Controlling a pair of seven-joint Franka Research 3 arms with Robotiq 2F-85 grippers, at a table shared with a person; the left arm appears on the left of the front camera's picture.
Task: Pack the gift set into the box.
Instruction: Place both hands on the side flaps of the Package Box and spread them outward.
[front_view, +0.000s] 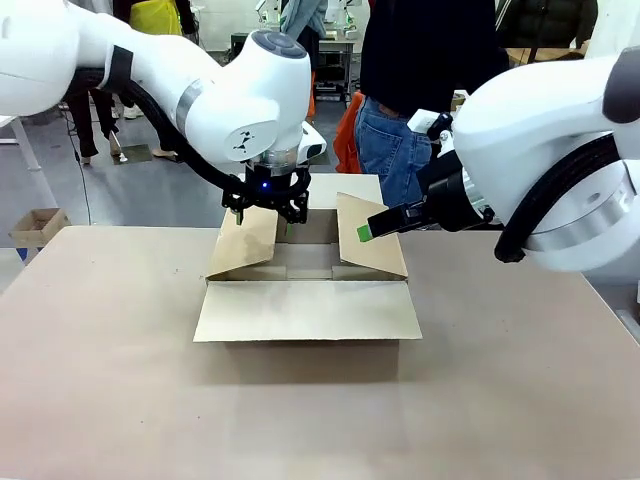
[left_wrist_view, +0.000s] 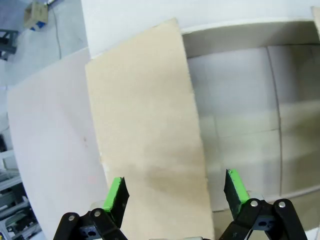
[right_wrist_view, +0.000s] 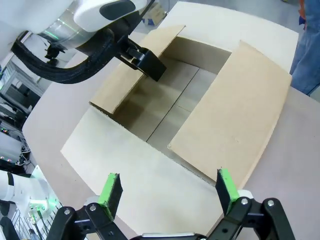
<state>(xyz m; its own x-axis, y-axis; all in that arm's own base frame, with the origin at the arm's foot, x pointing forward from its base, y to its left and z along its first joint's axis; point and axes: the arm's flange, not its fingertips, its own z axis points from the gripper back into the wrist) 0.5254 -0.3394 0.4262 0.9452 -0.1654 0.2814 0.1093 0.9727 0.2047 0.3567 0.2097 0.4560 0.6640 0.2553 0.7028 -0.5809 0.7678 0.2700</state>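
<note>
The box (front_view: 305, 312) stands open in the middle of the table, its front flap lying flat and its two side flaps raised. The inside (right_wrist_view: 170, 105) holds nothing that I can see. My left gripper (front_view: 268, 208) hangs open over the top edge of the left flap (left_wrist_view: 145, 125), and in the left wrist view my left gripper (left_wrist_view: 175, 191) has nothing between its green pads. By the right flap (front_view: 372, 252), my right gripper (front_view: 375, 226) is open. In the right wrist view my right gripper (right_wrist_view: 168, 192) looks down on that right flap (right_wrist_view: 235, 110). The gift set is out of view.
A person (front_view: 420, 90) in dark top and jeans stands just behind the box at the far side. A small brown carton (front_view: 38, 226) sits on the floor at the left. The left arm's gripper (right_wrist_view: 146, 61) reaches over the box's left flap.
</note>
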